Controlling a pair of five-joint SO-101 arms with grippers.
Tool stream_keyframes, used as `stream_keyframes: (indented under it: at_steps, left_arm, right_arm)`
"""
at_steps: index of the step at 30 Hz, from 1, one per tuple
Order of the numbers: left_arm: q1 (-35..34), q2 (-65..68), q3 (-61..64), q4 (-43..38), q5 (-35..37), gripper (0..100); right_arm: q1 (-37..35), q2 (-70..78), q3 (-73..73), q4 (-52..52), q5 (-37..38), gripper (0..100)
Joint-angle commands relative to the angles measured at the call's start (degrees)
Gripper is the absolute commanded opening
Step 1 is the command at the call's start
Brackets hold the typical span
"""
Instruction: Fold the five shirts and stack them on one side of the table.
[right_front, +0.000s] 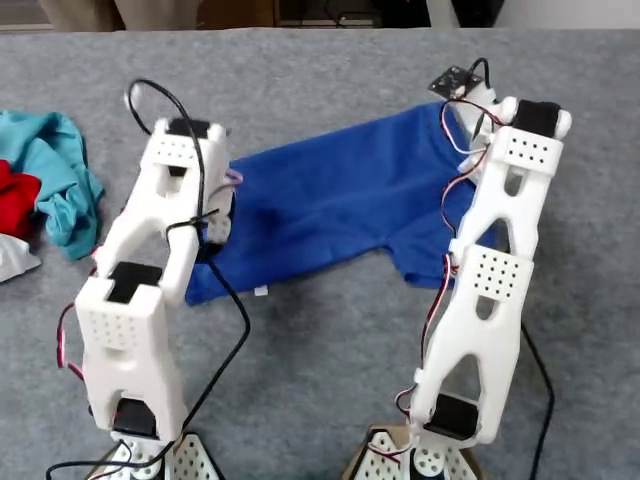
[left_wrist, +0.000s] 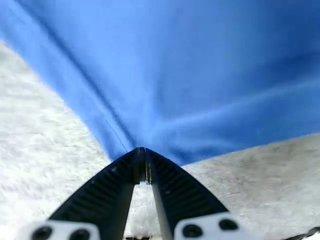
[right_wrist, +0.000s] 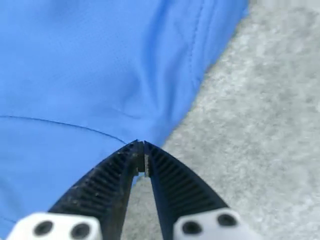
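Both left fingers (left_wrist: 110, 190) and right fingers (right_wrist: 110, 180) pinch the blue shirt (right_front: 340, 200), lying lengthwise between them.

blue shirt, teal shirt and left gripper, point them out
blue shirt (right_front: 340, 195): high view, middle of its spread-out body.
teal shirt (right_front: 65, 170): high view, middle of the crumpled fabric.
left gripper (left_wrist: 145, 156): left wrist view, the closed tips at the blue shirt's edge.

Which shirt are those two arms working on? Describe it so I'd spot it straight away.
On the grey table, the blue shirt lies spread out in the middle, pinched at its edges by the left gripper and the right gripper. Unlike the teal shirt and red shirt bunched at the table's edge, it alone is spread out and blue.
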Motion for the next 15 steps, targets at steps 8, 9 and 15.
stream_keyframes:
  at_steps: [8,9,15]
  left_arm:
    - [-2.5,0.4,-8.1,-14.3,-0.3,2]
    - [-2.7,2.1,-7.9,-15.8,-0.3,2]
    - [-5.1,11.2,-8.4,-15.4,-0.4,2]
  right_arm:
    - [-5.1,1.1,-0.7,-6.6,-5.8,0.5]
    - [-5.4,1.7,-0.1,-7.6,-5.8,0.5]
    - [-3.6,5.2,0.0,-8.2,-5.8,0.5]
